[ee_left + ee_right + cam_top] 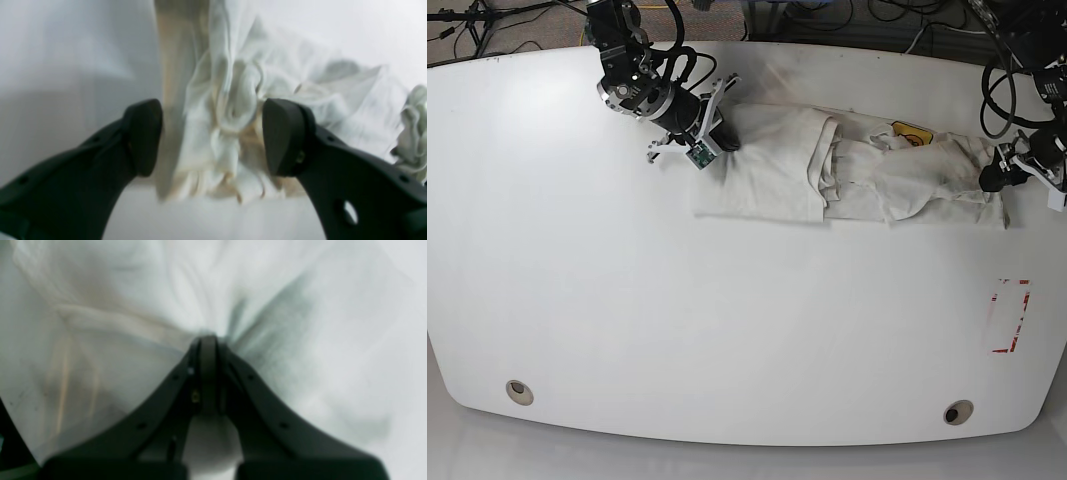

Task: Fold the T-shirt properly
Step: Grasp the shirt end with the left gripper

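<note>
Left wrist view: the left gripper (pixel 211 136) is spread wide, its dark pads apart and holding nothing. Between and beyond them, in the middle of the frame, lies a rumpled bunch of the shirt (pixel 230 110), cream cloth in loose folds on the white table (pixel 66 66). No writing shows here.

Right wrist view: the right gripper (pixel 208 343) is pressed together at frame centre, pinching a tuck of the shirt (pixel 133 323); creases fan out from the tips. The picture is blurred and no label can be read.

Base view: the shirt (pixel 847 165) lies as a long, narrow band across the upper middle of the table (pixel 727 330). The right gripper (pixel 717 128) is at the band's left end, the left gripper (pixel 1007 170) at its right end. The left half looks flat, while the right half is lumpy and wrinkled. I judge the lengthwise fold roughly made, with smoothing and the crosswise folds left to do. A yellow-orange patch (pixel 909 131) sits on the upper edge right of centre, too small to read. A red-edged mark (pixel 1010 315) lies at lower right, also illegible
</note>
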You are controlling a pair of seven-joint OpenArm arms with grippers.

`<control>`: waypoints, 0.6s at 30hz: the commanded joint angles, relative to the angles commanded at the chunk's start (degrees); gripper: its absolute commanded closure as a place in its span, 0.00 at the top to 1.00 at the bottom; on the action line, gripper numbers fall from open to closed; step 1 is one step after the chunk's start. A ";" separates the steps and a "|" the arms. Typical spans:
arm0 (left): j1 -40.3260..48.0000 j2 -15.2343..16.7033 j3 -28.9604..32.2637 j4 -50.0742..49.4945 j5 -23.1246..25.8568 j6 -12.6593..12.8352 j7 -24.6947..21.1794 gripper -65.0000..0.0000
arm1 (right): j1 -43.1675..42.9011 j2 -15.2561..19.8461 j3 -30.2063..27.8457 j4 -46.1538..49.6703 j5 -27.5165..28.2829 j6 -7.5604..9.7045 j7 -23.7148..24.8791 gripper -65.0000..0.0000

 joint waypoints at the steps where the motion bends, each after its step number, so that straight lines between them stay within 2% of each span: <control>1: 0.00 0.00 0.00 -0.44 0.00 0.00 0.00 0.67 | 0.00 0.00 0.00 0.00 0.00 0.00 0.00 0.00; 6: -0.62 0.09 0.35 -1.41 0.00 0.00 0.00 0.65 | 0.00 0.00 0.09 0.00 0.00 0.00 0.00 0.00; 7: -0.97 0.09 0.35 -1.49 0.00 0.00 0.00 0.62 | 0.00 0.00 0.09 0.00 0.00 0.00 0.00 0.00; 9: -1.23 0.09 0.35 -1.49 0.00 0.00 0.00 0.53 | 0.00 -0.09 0.09 0.00 0.00 0.00 0.00 0.00; 13: -1.49 0.09 0.35 -1.49 0.09 0.00 0.00 0.23 | 0.00 -0.09 0.18 0.00 0.00 0.00 0.00 0.00; 14: -1.49 0.09 0.35 -1.49 0.18 0.00 0.00 0.18 | 0.00 -0.09 0.18 0.00 0.00 0.00 0.00 0.00; 16: -1.49 0.09 0.44 -1.23 1.05 0.00 0.00 0.10 | 0.00 -0.09 0.18 0.00 0.00 0.00 0.00 0.00; 18: -1.58 0.09 0.44 -1.23 2.11 0.00 0.00 0.10 | 0.00 -0.18 0.18 0.00 0.00 0.00 0.00 0.00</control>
